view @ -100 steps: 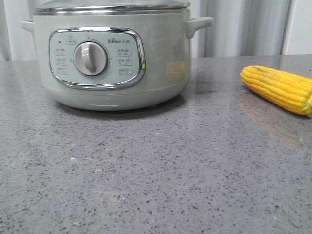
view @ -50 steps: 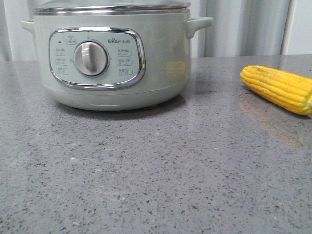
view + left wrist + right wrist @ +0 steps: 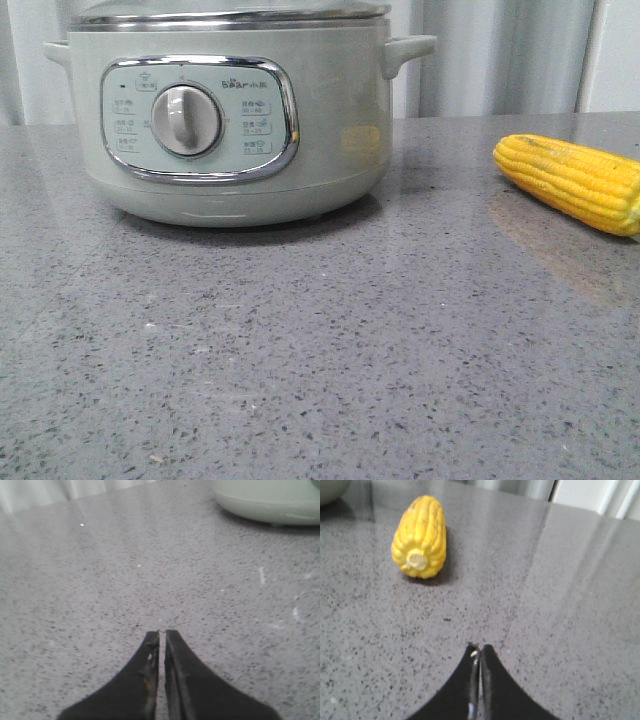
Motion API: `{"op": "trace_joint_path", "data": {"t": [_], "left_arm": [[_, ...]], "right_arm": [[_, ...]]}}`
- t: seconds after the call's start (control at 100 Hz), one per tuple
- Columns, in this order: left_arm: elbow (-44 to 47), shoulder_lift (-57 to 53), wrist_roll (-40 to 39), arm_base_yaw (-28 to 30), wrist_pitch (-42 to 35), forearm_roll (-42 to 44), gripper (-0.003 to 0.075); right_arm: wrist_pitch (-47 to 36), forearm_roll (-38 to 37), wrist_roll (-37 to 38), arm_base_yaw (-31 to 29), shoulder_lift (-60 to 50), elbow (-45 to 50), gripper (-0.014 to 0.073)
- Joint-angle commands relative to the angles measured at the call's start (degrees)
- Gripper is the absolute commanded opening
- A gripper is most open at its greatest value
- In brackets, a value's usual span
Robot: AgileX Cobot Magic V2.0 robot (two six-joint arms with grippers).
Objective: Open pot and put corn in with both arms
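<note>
The pale-green pot (image 3: 330,120) stands at the back left of the grey counter with its lid (image 3: 230,14) on; its dial (image 3: 186,120) faces me. Its base also shows in the left wrist view (image 3: 270,502). The yellow corn (image 3: 572,180) lies on the counter at the right; it also shows in the right wrist view (image 3: 421,536), butt end toward the camera. My left gripper (image 3: 162,633) is shut and empty over bare counter, well short of the pot. My right gripper (image 3: 479,647) is shut and empty, short of the corn. Neither gripper shows in the front view.
The speckled grey counter (image 3: 320,340) stretches across the front. Pale curtains (image 3: 500,55) hang behind the counter's back edge. A corner of the pot's base shows in the right wrist view (image 3: 330,490).
</note>
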Motion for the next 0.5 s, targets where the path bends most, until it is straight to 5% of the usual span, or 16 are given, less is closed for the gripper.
{"op": "trace_joint_path", "data": {"t": [0.0, 0.49], "left_arm": [[0.4, -1.9, -0.5, 0.1, -2.5, 4.2, -0.0020], [0.4, -1.9, -0.5, 0.1, -2.6, 5.1, -0.0020]], "right_arm": [[-6.7, -1.2, 0.0, -0.2, -1.2, 1.1, -0.0067], [-16.7, -1.1, 0.0, -0.2, -1.2, 1.1, -0.0067]]}}
